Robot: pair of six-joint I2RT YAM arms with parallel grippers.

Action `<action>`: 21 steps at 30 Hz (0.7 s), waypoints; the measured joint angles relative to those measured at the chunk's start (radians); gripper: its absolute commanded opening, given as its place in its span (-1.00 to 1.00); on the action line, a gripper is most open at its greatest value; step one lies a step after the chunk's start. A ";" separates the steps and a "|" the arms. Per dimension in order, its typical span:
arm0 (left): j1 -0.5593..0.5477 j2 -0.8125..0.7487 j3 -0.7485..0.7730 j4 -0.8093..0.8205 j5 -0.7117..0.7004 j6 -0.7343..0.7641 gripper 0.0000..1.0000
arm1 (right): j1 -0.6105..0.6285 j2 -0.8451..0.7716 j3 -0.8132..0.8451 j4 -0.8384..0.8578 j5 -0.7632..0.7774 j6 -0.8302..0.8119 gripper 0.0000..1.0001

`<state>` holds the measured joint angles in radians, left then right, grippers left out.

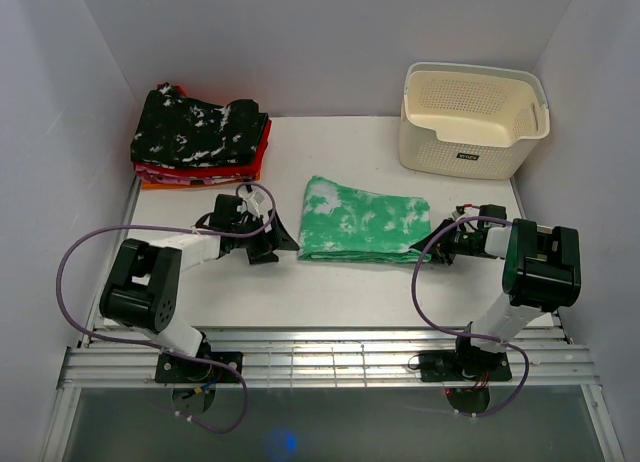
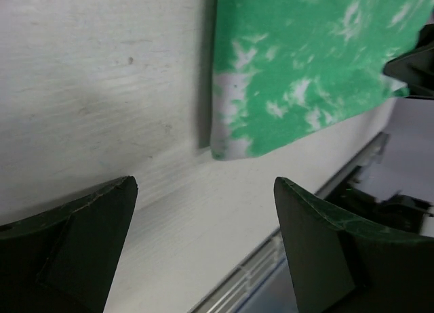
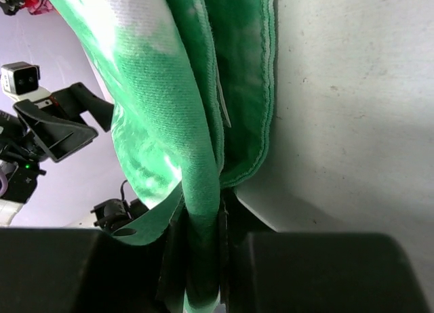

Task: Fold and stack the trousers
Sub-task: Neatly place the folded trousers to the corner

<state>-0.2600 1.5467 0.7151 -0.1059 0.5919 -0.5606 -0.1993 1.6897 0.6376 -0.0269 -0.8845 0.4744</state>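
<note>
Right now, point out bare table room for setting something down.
Free: far strip between folded clothes stack and basket; near strip between trousers and table edge. Crowded: both trouser ends, at the left gripper and right gripper.

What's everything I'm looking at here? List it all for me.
trousers: one, green with white blotches, folded, middle of the table
black speckled garment: one, black and white, top of the back-left pile
folded clothes: a few, red and orange, under it
basket: one, cream, back right
table: one, white
left gripper: one, black, open, left of the trousers
right gripper: one, black, shut on the trousers' right edge
</note>
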 measured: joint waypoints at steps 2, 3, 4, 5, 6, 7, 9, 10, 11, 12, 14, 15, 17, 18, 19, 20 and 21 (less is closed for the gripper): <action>0.003 0.026 -0.023 0.047 0.024 -0.048 0.85 | 0.001 0.000 0.000 -0.005 0.005 -0.009 -0.84; 0.003 0.039 -0.023 0.080 0.030 -0.068 0.83 | 0.002 -0.001 0.001 -0.008 0.009 -0.013 -0.85; 0.003 0.055 -0.023 0.116 0.036 -0.087 0.82 | 0.003 -0.002 0.002 -0.009 0.013 -0.015 -0.84; 0.002 0.068 -0.023 0.142 0.043 -0.101 0.82 | 0.005 -0.003 0.002 -0.012 0.016 -0.016 -0.84; 0.000 0.086 -0.023 0.175 0.055 -0.121 0.81 | 0.006 -0.005 0.002 -0.015 0.020 -0.019 -0.84; 0.000 0.098 -0.023 0.199 0.062 -0.134 0.81 | 0.008 -0.006 0.002 -0.017 0.024 -0.020 -0.84; -0.009 0.120 -0.022 0.251 0.071 -0.165 0.75 | 0.014 -0.010 0.002 -0.019 0.035 -0.023 -0.85; -0.016 0.130 -0.022 0.273 0.071 -0.178 0.73 | 0.018 -0.011 0.002 -0.019 0.040 -0.022 -0.84; -0.023 0.139 -0.023 0.294 0.071 -0.193 0.69 | 0.021 -0.013 0.002 -0.020 0.045 -0.021 -0.85; -0.031 0.148 -0.023 0.312 0.071 -0.207 0.66 | 0.025 -0.014 0.002 -0.019 0.046 -0.021 -0.84; -0.048 0.167 -0.023 0.344 0.071 -0.230 0.59 | 0.035 -0.014 0.002 -0.018 0.049 -0.016 -0.84; -0.056 0.175 -0.023 0.359 0.071 -0.240 0.48 | 0.040 -0.014 0.002 -0.017 0.051 -0.013 -0.85; -0.070 0.192 -0.023 0.380 0.063 -0.251 0.35 | 0.049 -0.015 0.002 -0.014 0.054 -0.011 -0.85; -0.072 0.200 -0.022 0.388 0.063 -0.255 0.17 | 0.051 -0.015 0.002 -0.014 0.056 -0.010 -0.84; -0.074 0.204 -0.022 0.391 0.056 -0.252 0.08 | 0.053 -0.016 0.002 -0.014 0.059 -0.010 -0.85; -0.076 0.206 -0.023 0.387 0.044 -0.249 -0.02 | 0.056 -0.016 0.004 -0.016 0.064 -0.011 -0.84; -0.076 0.208 -0.022 0.379 0.034 -0.247 -0.27 | 0.059 -0.017 0.007 -0.021 0.069 -0.012 -0.85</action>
<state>-0.3363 1.7542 0.6933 0.2729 0.6254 -0.8074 -0.1402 1.6726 0.6449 -0.0479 -0.8154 0.4622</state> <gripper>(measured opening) 0.511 0.216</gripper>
